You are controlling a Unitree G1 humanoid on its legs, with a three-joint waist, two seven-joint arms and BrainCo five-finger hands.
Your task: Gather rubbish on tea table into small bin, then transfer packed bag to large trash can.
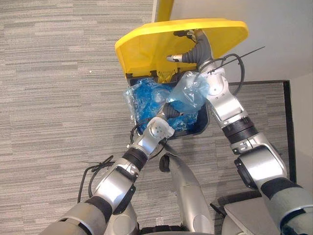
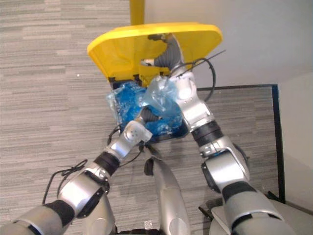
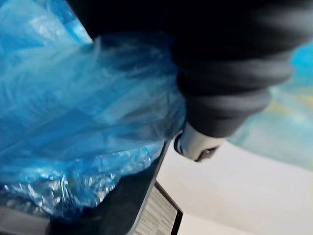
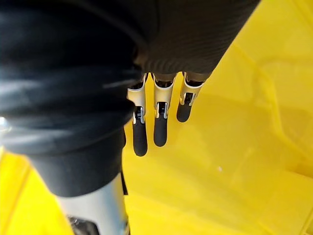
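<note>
Bag [image 1: 146,98] seemingly in bin [image 1: 198,129], under lid [image 1: 142,46]

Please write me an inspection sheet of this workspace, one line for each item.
Surface: grey carpet floor.
Job's things: blue bag in the mouth of the dark trash can; yellow lid raised.
Clutter: nothing seen.
Hands: right hand against the lid, fingers straight; left hand at the bag, partly hidden by it.
Cables: black loops beside both arms.
Surroundings: white wall; yellow post behind the can.
</note>
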